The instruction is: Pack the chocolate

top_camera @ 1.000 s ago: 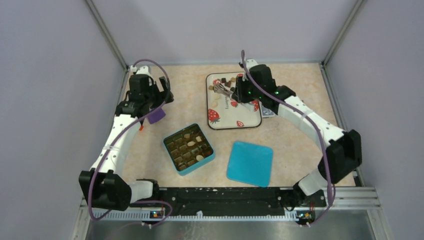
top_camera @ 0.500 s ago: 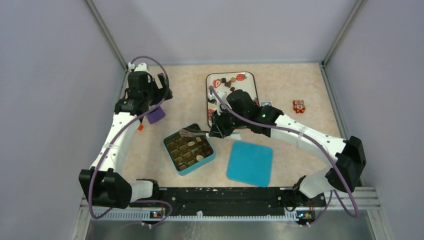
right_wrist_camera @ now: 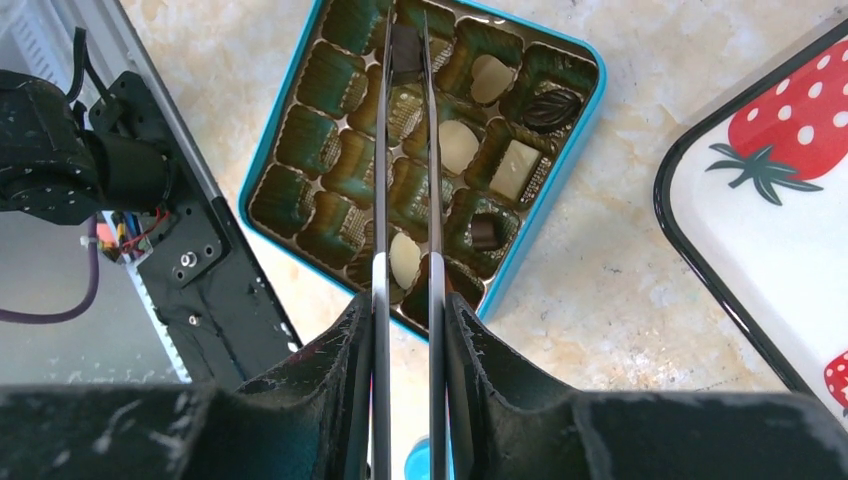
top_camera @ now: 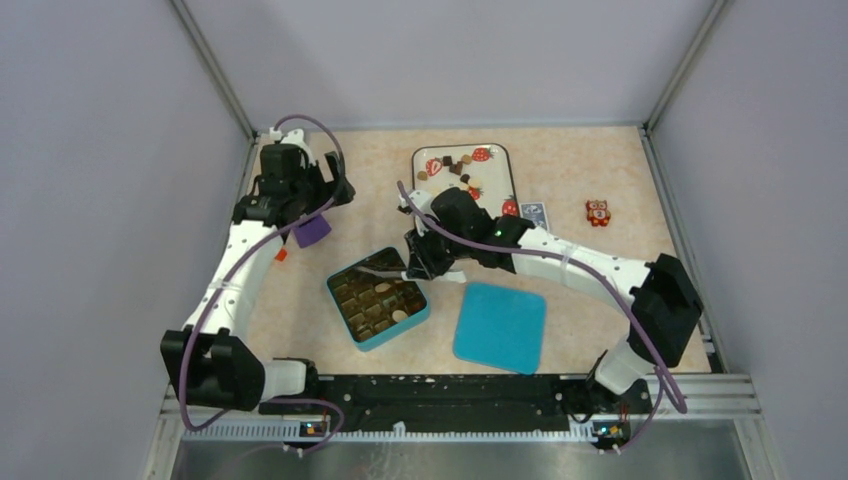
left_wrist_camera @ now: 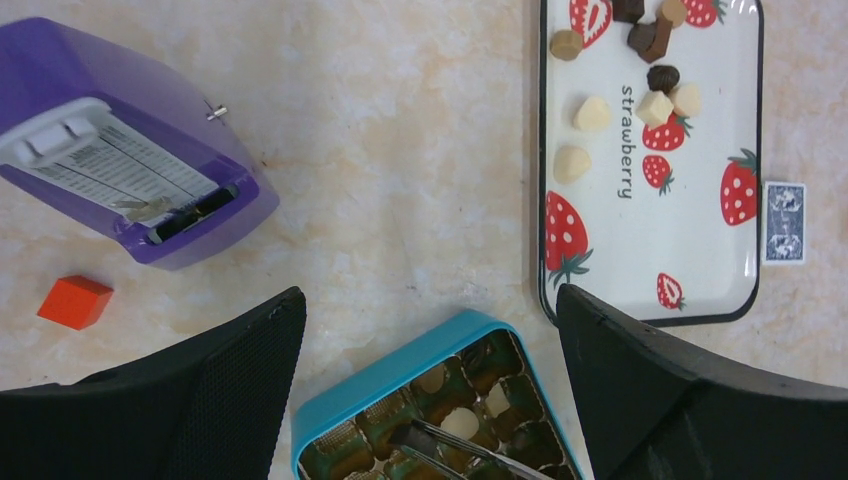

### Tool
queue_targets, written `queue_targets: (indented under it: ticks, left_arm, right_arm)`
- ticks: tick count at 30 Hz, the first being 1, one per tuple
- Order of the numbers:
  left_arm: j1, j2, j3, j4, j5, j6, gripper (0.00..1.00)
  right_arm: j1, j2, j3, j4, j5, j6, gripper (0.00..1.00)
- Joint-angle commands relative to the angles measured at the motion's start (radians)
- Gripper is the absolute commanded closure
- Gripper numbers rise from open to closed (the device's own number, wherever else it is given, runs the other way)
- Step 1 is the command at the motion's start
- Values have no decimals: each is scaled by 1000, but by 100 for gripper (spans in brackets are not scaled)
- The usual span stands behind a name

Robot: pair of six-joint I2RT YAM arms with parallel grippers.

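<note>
While my right fingers (right_wrist_camera: 350, 370) press together on the shafts of the tweezers (right_wrist_camera: 405, 180), the thin tips pinch one small dark chocolate piece (right_wrist_camera: 404, 40) over a cell in the far row of the teal box (right_wrist_camera: 285, 130). I cannot tell how high the piece hangs above that cell. A handful of cells already hold pieces and most are bare. More loose chocolates (left_wrist_camera: 600, 110) wait on the strawberry tray (left_wrist_camera: 650, 260), which lies near the box on the surface (left_wrist_camera: 400, 150). My left fingers (left_wrist_camera: 220, 390) are spread with nothing between them, well apart from the work.

The hold looks slight to me, only two narrow blades on a tiny block. If I ease the squeeze too high, the piece could land on a rib and tip into a neighbouring cell or skip out onto the surface. If I squeeze harder, it may squirt sideways. The tips could also snag the thin liner and drag it, or the piece may cling to one blade.
</note>
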Motion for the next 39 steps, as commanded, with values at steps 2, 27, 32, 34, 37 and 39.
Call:
queue_targets:
  ticks: [2, 27, 32, 34, 37, 39]
  left_arm:
    - [3, 25, -16, -9, 74, 25, 1]
    - [3, 40, 16, -16, 63, 31, 1]
    - [3, 43, 39, -25, 50, 35, 1]
    - [3, 36, 43, -26, 42, 33, 1]
    - [2, 25, 41, -26, 37, 34, 1]
    - [2, 21, 36, -25, 39, 34, 1]
  right_arm:
    - [12, 10, 52, 96, 26, 3, 91]
    - [5, -15, 95, 85, 69, -17, 80]
    - [-27, -117, 53, 113, 106, -14, 89]
    - [-56, -151, 33, 100, 140, -17, 89]
    - [-168, -199, 1, 52, 218, -5, 89]
    - [-299, -224, -22, 29, 231, 30, 87]
